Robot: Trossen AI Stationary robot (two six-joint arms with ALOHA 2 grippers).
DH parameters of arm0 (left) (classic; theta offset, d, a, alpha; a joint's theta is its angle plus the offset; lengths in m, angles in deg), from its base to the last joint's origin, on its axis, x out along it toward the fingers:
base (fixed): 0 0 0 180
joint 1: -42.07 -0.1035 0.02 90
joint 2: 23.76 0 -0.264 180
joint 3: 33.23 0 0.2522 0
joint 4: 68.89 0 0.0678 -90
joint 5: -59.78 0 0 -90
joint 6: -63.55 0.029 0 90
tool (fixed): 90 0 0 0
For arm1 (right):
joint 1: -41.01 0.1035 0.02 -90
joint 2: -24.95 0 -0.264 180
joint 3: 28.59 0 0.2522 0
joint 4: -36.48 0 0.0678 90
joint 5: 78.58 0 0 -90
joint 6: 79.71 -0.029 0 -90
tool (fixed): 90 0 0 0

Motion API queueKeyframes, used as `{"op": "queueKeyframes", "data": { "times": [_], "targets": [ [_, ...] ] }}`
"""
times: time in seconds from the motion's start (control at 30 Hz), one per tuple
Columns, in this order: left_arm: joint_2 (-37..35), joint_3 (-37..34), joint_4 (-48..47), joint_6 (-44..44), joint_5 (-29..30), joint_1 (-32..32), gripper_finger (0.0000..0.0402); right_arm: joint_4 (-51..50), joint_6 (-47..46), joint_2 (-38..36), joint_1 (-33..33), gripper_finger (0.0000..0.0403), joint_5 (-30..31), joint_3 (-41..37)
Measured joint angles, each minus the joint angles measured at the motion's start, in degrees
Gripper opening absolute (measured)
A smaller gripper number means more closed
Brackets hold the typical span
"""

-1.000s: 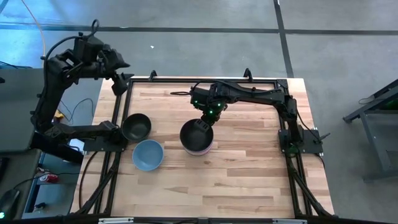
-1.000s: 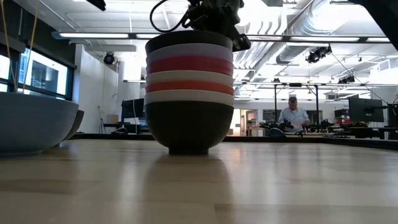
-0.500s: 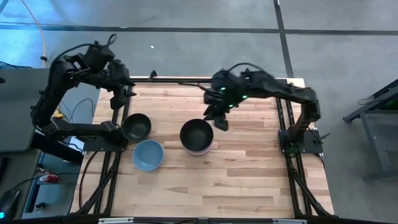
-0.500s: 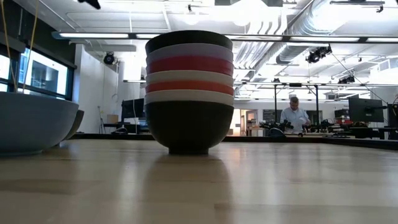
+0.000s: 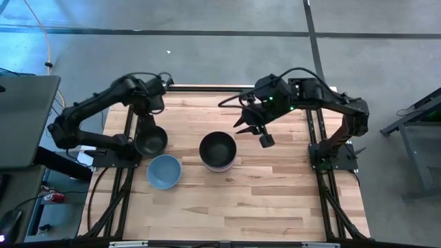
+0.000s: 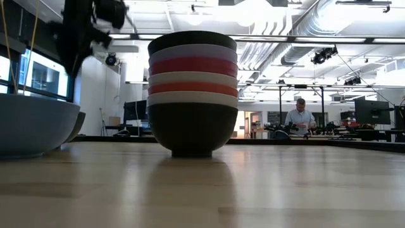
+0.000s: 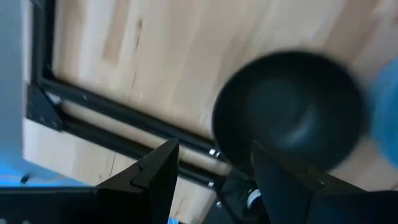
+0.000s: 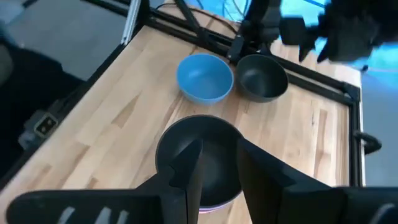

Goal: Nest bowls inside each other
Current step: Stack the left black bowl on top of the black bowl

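Observation:
A stack of nested bowls (image 5: pixel 218 151), black on top, stands on its base mid-table; the low view shows its banded black, white, red and lavender rims (image 6: pixel 193 76). A loose black bowl (image 5: pixel 151 140) and a blue bowl (image 5: pixel 164 171) rest on the table left of it. My left gripper (image 7: pixel 214 180) is open, hovering over the table's far-left part, with the loose black bowl (image 7: pixel 289 109) just ahead of its fingers. My right gripper (image 5: pixel 253 132) is open, raised beside the stack toward the far right. It looks down on the stack (image 8: pixel 199 155).
A black metal frame (image 5: pixel 227 88) runs along the table's far edge and both sides. Bare wood lies across the near half (image 5: pixel 234 207). A person (image 6: pixel 299 117) sits at benches in the room far behind the table.
My right gripper has risen off the stack's far rim and drawn back toward the table's far right; the stack has stayed put. My left arm has swung in from beyond the far-left corner and come down toward the loose black bowl.

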Motion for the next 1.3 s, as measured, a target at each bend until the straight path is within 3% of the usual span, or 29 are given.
{"op": "queueKeyframes", "data": {
  "times": [0.2, 0.43, 0.8, 1.3],
  "targets": [
    [0.0, -11.5, 9.0, 3.0, 2.3, -2.9, 0.0188, -0.9, 6.4, 0.0, 0.6, 0.0091, -1.4, 0.0],
    [0.0, -18.4, 17.1, 6.2, 0.9, -5.9, 0.0188, 1.6, 12.6, -0.5, 0.6, 0.0091, -6.0, 0.0],
    [0.0, -19.1, 20.6, 6.8, -5.4, -8.7, 0.0188, 7.1, 20.3, -6.0, -0.9, 0.0091, -20.6, 0.0],
    [0.7, -19.1, 20.1, 15.9, -9.1, -7.5, 0.0184, 4.7, 20.0, -11.3, -1.8, 0.0091, -22.2, 0.0]
  ]
}}
